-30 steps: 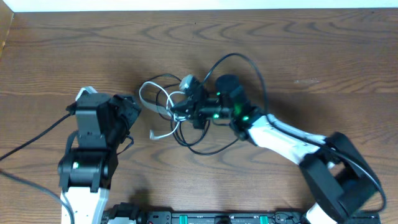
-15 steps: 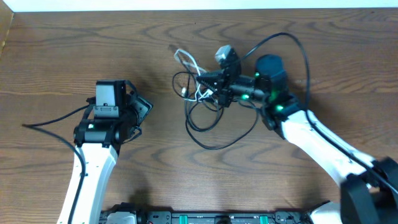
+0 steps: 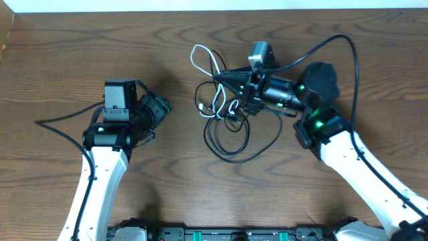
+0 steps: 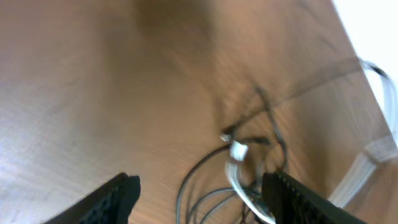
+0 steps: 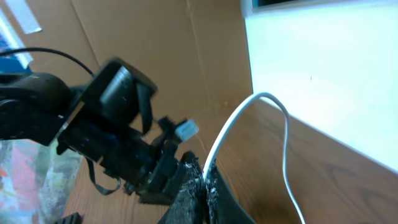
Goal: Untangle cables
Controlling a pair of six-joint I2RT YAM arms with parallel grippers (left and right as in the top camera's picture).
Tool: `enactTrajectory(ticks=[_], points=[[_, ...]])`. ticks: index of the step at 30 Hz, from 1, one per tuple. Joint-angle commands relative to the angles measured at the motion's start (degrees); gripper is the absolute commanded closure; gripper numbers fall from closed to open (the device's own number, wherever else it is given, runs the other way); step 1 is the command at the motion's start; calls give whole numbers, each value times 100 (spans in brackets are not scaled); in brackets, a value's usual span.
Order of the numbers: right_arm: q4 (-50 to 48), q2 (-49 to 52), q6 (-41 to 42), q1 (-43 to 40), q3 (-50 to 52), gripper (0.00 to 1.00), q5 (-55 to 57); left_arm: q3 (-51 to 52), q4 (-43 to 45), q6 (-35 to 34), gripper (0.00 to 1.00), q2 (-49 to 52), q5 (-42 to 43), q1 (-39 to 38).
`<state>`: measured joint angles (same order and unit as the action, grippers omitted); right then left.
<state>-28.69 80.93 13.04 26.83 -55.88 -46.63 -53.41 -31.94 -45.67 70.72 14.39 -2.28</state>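
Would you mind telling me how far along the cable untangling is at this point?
Nothing looks freed yet: the white cable and black cables are one knot. In hand: the right pincer is shut on the white cable. To do: separating every strand; the left pincer is open, holding nothing.

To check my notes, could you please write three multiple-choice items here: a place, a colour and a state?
1. Where do the tangled cables lie? A. at the right tool's tip B. beneath the left tool C. in a box
2. What colour is the cable that the right tool grips? A. black B. white C. red
3. How is the left tool? A. shut on a cable B. shut, empty C. open, empty

1 A: overhead, the loops lie by that tip. 2 B: a white cable runs from between its fingers. 3 C: its fingers stand apart, nothing between.
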Motion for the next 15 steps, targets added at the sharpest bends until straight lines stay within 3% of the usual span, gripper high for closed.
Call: enactTrajectory(ticks=[1,4,6,15], points=[[-2,284,66,236,-33,99,518,-131,444,1781,30,0,1637,17],[7,385,68,273,-33,99,857,-122,507,2922,30,0,2361,-7],[15,385,74,254,-33,99,1080,-87,461,3449,30,0,2378,-74],[149,385,1375,-393,-37,99,1198,232,579,4011,36,0,2380,-614]])
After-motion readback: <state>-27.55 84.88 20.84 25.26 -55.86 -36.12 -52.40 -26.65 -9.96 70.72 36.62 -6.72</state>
